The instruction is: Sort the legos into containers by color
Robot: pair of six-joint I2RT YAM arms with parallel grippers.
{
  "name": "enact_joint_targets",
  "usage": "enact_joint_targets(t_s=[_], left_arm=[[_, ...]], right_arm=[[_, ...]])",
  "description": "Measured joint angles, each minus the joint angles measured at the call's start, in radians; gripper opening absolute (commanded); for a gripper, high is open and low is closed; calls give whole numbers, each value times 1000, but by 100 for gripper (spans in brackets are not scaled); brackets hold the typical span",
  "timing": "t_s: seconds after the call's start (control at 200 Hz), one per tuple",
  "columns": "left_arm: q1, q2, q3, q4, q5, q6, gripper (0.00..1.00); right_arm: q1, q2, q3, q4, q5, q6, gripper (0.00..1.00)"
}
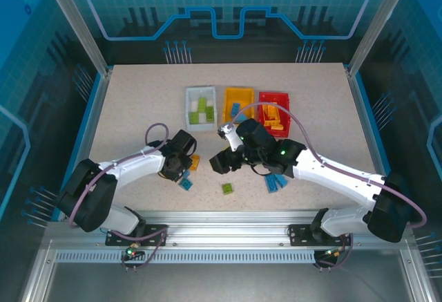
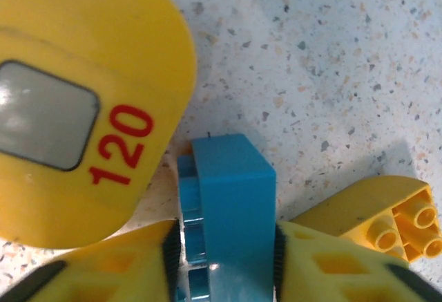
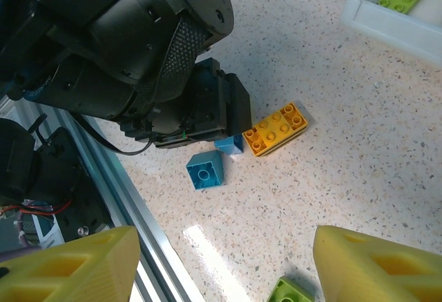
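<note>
"Speckled worktop [image 1: 138, 108]. What have the left fingers [image 2: 117, 271] got?"
"They're clamped on a blue brick [image 2: 231, 205]. A yellow brick [image 2: 387, 222] lies just to their right, a yellow "120" piece [image 2: 83, 95] to their left."
"And the right fingers [image 3: 373, 267]?"
"Apart, holding nothing, with a green brick [image 3: 286, 291] on the worktop between them. White bin [image 1: 187, 108], yellow bin [image 1: 238, 98] and red bin [image 1: 275, 95] stand beyond."

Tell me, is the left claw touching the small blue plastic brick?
Touching. The left wrist view shows the small blue plastic brick pinched between the left claw's yellow fingers, which press against both its sides.
</note>
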Motion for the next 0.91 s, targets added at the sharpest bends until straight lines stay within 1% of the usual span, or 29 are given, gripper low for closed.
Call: enact_joint_targets(t_s=[0.04, 0.055, 0.07, 0.135, 0.155, 0.2, 0.34, 0.485, 0.625, 0.765, 0.905], left_arm=[[0, -1, 0, 2, -1, 2, 26], [0, -2, 0, 3, -1, -5, 22], [0, -3, 0, 2, -2, 3, 20], [0, -19, 0, 0, -8, 6, 18], [0, -29, -1, -1, -12, 3, 14], [0, -55, -1, -7, -22, 17, 12], [0, -141, 38, -43, -63, 93, 11], [0, -123, 202, -57, -71, 243, 10], [-5, 28, 449, -45, -29, 408, 10], [-31, 260, 711, -34, 19, 558, 12], [-50, 483, 941, -36, 59, 663, 13]], right_arm=[[0, -4, -4, -1, 2, 1, 69], [0, -5, -5, -1, 2, 2, 68], [0, -6, -6, 0, 3, 3, 68], [3, -12, -8, 0, 8, 3, 68], [4, -13, -10, 0, 10, 3, 68], [4, -20, -14, 0, 15, 4, 67], [4, -76, -39, 2, 72, 25, 66], [-3, -196, -96, 26, 146, 64, 67], [-39, -322, -171, 61, 208, 118, 68], [-89, -410, -231, 69, 247, 175, 69], [-138, -459, -253, 68, 256, 216, 69]])
